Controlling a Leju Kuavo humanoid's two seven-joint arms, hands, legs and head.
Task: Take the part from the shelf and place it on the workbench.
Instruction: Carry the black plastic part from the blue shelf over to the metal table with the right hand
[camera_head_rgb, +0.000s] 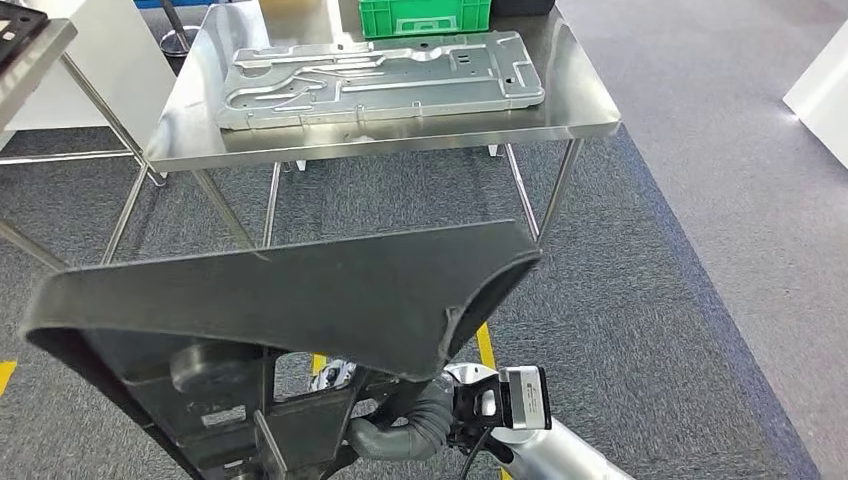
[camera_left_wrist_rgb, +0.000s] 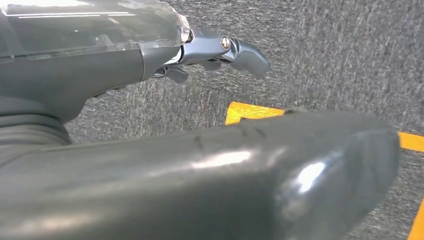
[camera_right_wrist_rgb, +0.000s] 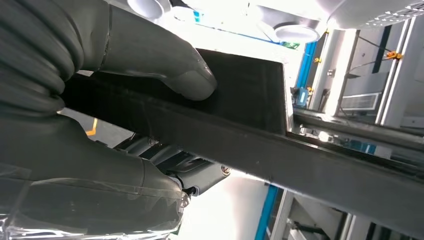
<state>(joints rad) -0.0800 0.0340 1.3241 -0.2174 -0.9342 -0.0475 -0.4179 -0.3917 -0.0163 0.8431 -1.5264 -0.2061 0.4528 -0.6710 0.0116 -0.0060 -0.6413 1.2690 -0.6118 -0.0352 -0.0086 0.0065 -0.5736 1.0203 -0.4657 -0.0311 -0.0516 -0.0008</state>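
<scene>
The right hand (camera_right_wrist_rgb: 125, 100) grips the black part (camera_head_rgb: 290, 290), thumb pressed on its face. The left hand (camera_left_wrist_rgb: 150, 55) is empty, clear of the part. Beyond, the workbench (camera_head_rgb: 570, 110) carries a metal panel (camera_head_rgb: 380, 78), then a green crate (camera_head_rgb: 424, 15), contents hidden.

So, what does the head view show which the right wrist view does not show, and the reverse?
Head view alone: the steel workbench ahead, a stamped metal plate lying on it, a green crate behind that, grey carpet and yellow floor tape.

Right wrist view alone: the right thumb pressed on the part's face.

Both: the black part, carried in front of the robot.
</scene>
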